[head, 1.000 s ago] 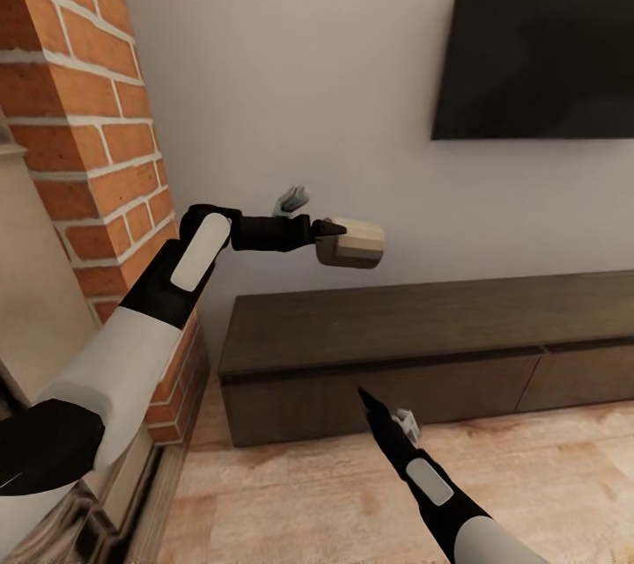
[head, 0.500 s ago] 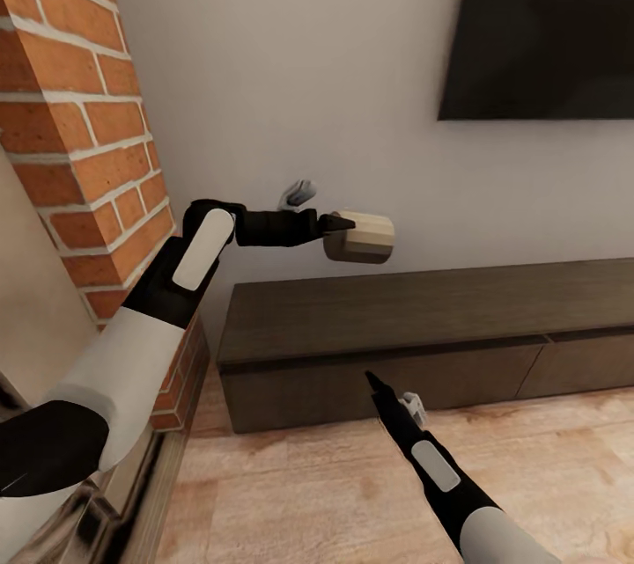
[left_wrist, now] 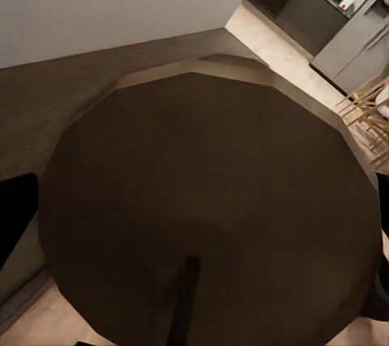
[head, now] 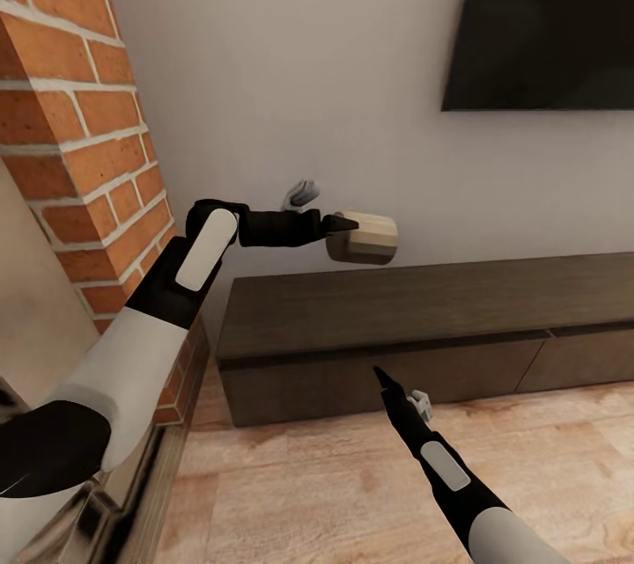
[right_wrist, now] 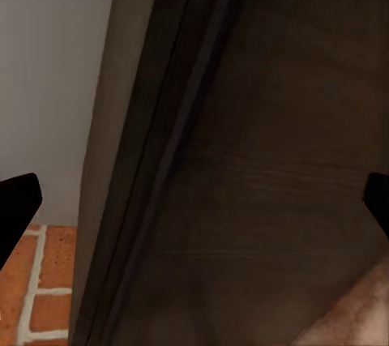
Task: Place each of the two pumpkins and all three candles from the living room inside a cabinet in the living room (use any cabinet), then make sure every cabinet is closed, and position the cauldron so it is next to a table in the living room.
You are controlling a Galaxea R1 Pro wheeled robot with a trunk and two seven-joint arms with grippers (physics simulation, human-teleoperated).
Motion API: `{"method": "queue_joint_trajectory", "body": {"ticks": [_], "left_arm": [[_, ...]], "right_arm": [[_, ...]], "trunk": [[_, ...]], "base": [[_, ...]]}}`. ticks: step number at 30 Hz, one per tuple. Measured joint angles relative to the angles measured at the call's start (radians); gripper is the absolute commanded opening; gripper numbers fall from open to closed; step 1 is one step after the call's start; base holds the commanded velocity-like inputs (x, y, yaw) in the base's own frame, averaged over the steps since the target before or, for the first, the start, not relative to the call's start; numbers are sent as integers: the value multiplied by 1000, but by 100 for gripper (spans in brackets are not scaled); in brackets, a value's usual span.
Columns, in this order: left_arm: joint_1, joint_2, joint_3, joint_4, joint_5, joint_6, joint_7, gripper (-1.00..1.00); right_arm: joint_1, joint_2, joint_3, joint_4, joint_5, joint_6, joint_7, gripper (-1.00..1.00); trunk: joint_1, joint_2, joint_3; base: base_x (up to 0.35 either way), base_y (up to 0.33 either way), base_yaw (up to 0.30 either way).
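Living room wall w/ black TV (head: 546, 18) upper right, brick fireplace (head: 79, 133) at left, plank floor (head: 308, 494) below. Long dark cabinet (head: 423, 309) runs along the far wall, drawers all shut. Left gripper (head: 339, 225) is pinching a candle (head: 365, 238), held sideways in the air above the cabinet's left end, not touching it; left wrist view is mostly the candle's dark body (left_wrist: 211, 208). Right gripper (head: 380, 375) points at the front of the left drawer, near it; fingers look spread in the right wrist view, holding nothing. Step in hand, I'd say: stowing this candle. Next move prob needs the right gripper to get the handle-less drawer open, then the left arm to lower the candle inside.
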Motion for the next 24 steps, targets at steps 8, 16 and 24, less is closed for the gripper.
{"method": "queue_joint_trajectory", "body": {"ticks": [8,16,24], "left_arm": [[0,0,0,0,-1,-1,0,-100],[0,-3,-1,0,-6,-2,3,-100],[0,-14,0,-1,-13,-2,2,-100]], "right_arm": [[0,0,0,3,6,-29,12,100],[0,1,0,4,6,-33,14,100],[0,0,-2,4,1,-62,-36,100]], "trunk": [[0,0,0],[0,0,0],[0,0,0]], "base": [[0,0,0],[0,0,0],[0,0,0]]}}
